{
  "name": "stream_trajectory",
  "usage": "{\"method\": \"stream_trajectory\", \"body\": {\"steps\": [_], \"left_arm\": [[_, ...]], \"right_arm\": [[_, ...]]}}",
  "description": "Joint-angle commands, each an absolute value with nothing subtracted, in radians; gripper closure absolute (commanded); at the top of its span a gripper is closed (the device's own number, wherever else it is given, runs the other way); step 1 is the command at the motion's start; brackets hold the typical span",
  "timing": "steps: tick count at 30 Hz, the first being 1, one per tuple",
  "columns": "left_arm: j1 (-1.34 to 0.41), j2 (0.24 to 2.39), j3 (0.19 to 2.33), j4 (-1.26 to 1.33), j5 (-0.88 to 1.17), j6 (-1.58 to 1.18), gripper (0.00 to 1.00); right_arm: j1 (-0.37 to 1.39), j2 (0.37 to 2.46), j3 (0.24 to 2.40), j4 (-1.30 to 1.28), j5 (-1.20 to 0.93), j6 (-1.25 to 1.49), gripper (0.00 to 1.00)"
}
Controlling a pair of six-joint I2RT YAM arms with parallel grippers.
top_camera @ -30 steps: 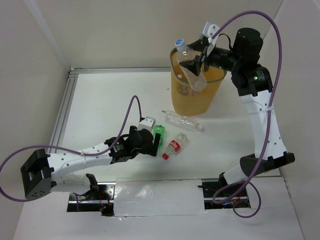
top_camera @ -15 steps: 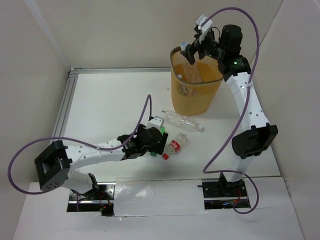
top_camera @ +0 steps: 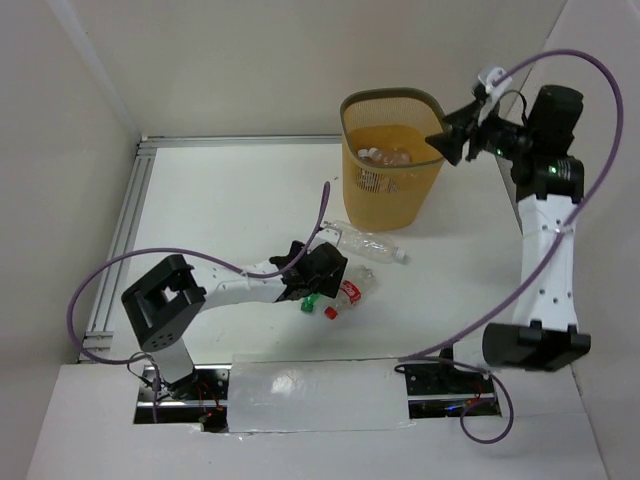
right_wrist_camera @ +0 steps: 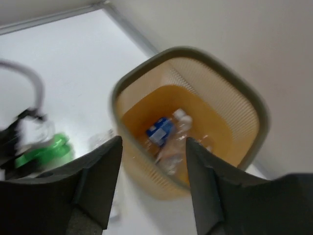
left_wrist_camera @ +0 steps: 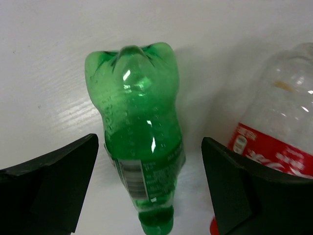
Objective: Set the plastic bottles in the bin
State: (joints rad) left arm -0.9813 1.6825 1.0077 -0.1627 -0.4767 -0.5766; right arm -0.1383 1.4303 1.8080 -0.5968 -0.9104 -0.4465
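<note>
The green bottle lies on the table between the two fingers of my open left gripper, cap towards the camera, untouched. In the top view the gripper hides most of the green bottle. The red-labelled bottle lies just to its right and also shows in the left wrist view. A clear bottle lies beyond them. The orange mesh bin holds a blue-labelled bottle and clear ones. My right gripper is open and empty, just right of the bin's rim.
White walls close in the table at the back and on both sides. A metal rail runs along the left edge. Purple cables loop off both arms.
My right gripper let its clear bottle drop into the bin and swung from above the bin to its right side. My left gripper moved right, over the green bottle.
</note>
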Motion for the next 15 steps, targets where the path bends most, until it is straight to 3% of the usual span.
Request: {"method": "stream_trajectory", "body": {"steps": [1, 3, 4, 7, 8, 9, 10, 11, 13, 15], "left_arm": [[-0.944, 1.738, 1.071, -0.140, -0.514, -0.574, 0.01], [-0.943, 1.761, 1.086, -0.149, -0.514, -0.565, 0.05], [-0.934, 1.770, 1.098, -0.149, -0.505, -0.554, 0.08], [-0.934, 1.772, 1.098, -0.149, -0.495, -0.545, 0.37], [-0.934, 1.760, 1.098, -0.149, -0.486, -0.545, 0.52], [-0.934, 1.738, 1.098, -0.149, -0.486, -0.545, 0.59], [-0.934, 1.712, 1.086, -0.159, -0.486, -0.545, 0.64], [-0.945, 1.680, 1.086, -0.160, -0.486, -0.545, 0.69], [-0.960, 1.559, 1.072, -0.179, -0.500, -0.519, 0.72], [-0.974, 1.437, 1.072, -0.190, -0.500, -0.502, 0.72]], "right_arm": [[-0.179, 1.277, 1.682, -0.902, -1.129, -0.682, 0.42], [-0.193, 1.208, 1.597, -0.942, -1.117, -0.745, 0.70], [-0.193, 1.139, 1.515, -0.942, -1.105, -0.762, 0.73], [-0.193, 1.025, 1.372, -0.956, -1.085, -0.822, 0.72], [-0.193, 1.005, 1.344, -0.980, -1.072, -0.848, 0.69], [-0.193, 0.987, 1.319, -0.989, -1.072, -0.868, 0.63], [-0.193, 0.974, 1.278, -1.005, -1.043, -0.918, 0.44], [-0.193, 0.963, 1.263, -1.028, -1.034, -0.961, 0.33], [-0.193, 0.951, 1.214, -1.077, -1.014, -1.029, 0.15], [-0.193, 0.942, 1.180, -1.150, -1.003, -1.119, 0.07]]}}
